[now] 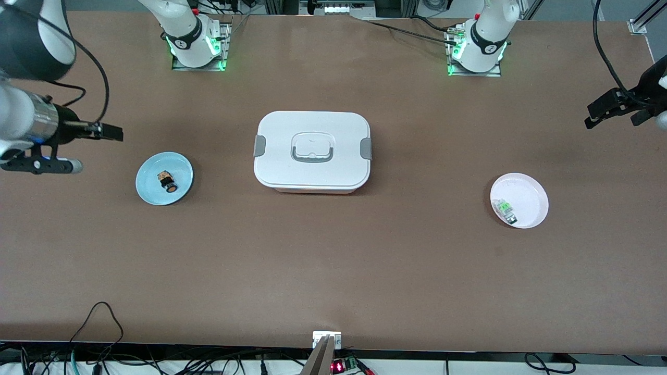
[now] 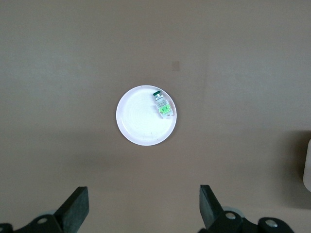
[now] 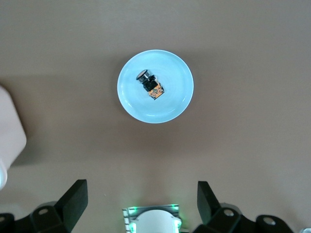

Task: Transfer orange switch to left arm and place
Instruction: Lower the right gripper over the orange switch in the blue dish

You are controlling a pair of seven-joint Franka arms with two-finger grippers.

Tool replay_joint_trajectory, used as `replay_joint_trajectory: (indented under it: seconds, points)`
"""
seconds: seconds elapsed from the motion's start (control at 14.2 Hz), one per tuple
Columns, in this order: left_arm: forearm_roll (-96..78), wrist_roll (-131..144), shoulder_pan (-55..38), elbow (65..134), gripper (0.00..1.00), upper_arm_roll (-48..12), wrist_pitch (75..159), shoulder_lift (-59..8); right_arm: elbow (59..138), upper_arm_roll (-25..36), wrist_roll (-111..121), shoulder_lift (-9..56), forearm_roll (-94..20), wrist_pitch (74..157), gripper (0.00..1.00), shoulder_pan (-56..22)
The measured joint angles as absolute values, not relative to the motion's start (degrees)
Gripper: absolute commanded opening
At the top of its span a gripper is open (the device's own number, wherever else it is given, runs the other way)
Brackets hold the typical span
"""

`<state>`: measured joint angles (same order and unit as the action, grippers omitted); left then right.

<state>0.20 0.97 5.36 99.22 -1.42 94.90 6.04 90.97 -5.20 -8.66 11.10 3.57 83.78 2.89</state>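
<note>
The orange switch [image 1: 167,180] lies on a round light-blue plate [image 1: 151,182] toward the right arm's end of the table. It also shows in the right wrist view [image 3: 149,84], lying on that plate [image 3: 175,99]. My right gripper [image 1: 107,132] hangs open and empty high over the table beside the plate, its open fingers framing that view [image 3: 142,190]. The white lidded box [image 1: 312,151] stands at mid-table between the two plates. My left gripper [image 1: 607,109] hangs open and empty high over the left arm's end [image 2: 144,194].
A pale round plate [image 1: 529,190] with a small green-and-clear component [image 1: 504,208] lies toward the left arm's end, also in the left wrist view [image 2: 141,121]. Box corners edge both wrist views [image 3: 9,131] [image 2: 307,167]. Cables hang at the table's near edge.
</note>
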Motion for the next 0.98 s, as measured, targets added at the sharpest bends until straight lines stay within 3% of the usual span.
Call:
replay_joint_trajectory:
  seconds: [0.42, 0.98]
  points:
    - [0.20, 0.96, 5.36, 99.21, 1.00, -1.42, 94.89, 6.05, 93.81, -5.20, -24.11, 14.53, 3.57, 88.18, 1.00, 2.91]
    - [0.20, 0.96, 5.38, 99.22, 1.00, -1.42, 94.71, 6.01, 105.79, -4.29, -34.08, 17.12, 3.57, 105.16, 1.00, 3.21]
